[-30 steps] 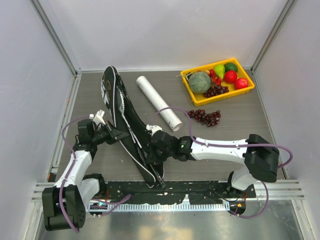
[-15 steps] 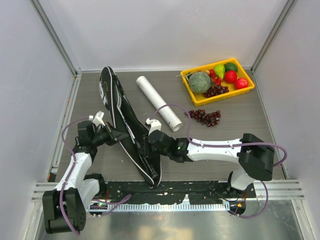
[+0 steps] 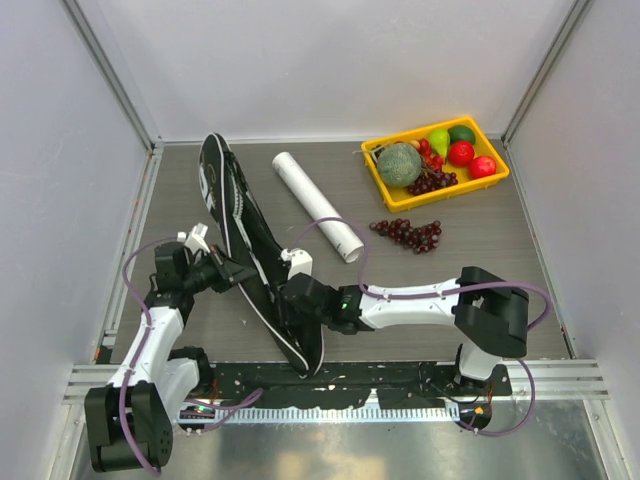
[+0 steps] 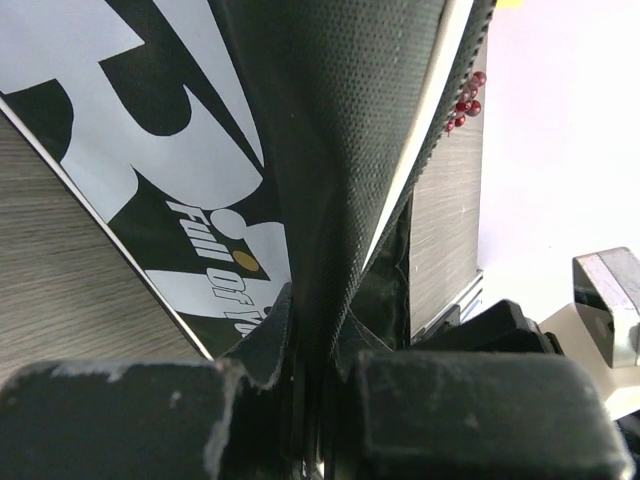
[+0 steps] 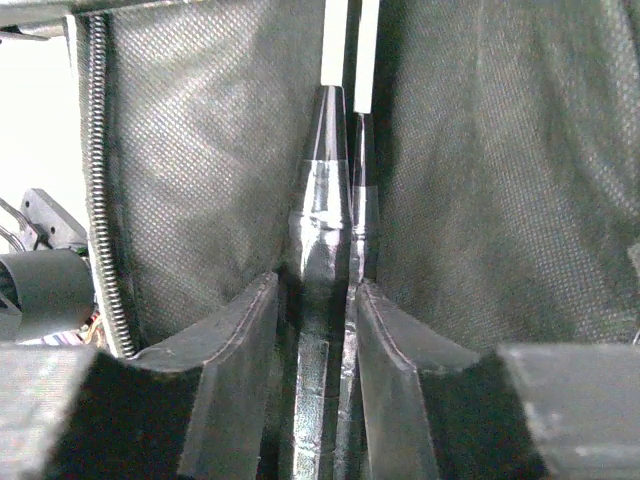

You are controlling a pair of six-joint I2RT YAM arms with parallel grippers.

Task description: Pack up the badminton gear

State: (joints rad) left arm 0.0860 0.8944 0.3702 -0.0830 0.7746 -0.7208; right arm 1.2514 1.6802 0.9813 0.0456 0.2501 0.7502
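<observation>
Two racket handles (image 5: 325,250), black and set side by side, are seen inside the narrow end of the black bag (image 3: 232,215), which lies nearest the arm bases. They are bracketed by the right gripper (image 5: 318,300), with one finger placed on each side and very close to them. Whether the fingers (image 5: 240,340) are pressed on the handles or stand just clear cannot be told. Grey mesh lining is seen on both sides of the handles, and a zip (image 5: 100,200) is seen along the bag's opened edge at the left of the right wrist view. Thin pale shafts (image 5: 335,45) are seen leading from the handles deeper into the bag.

Just to the left, the bag's edge is clamped by the left gripper (image 4: 310,390), whose jaws are closed tight on a fold of the black fabric. White lettering is printed on the bag's outer face. From there the bag is stretched diagonally away, with its wide head toward the far left of the table (image 3: 480,240).

Beyond the grippers, just right of the bag's middle, a long white tube (image 3: 318,205) is laid on the table, apart from both grippers. Farther right, a dark red grape bunch (image 3: 408,233) is seen loose on the wood. Behind it, a yellow tray (image 3: 448,191) of fruit is set near the far right corner.
</observation>
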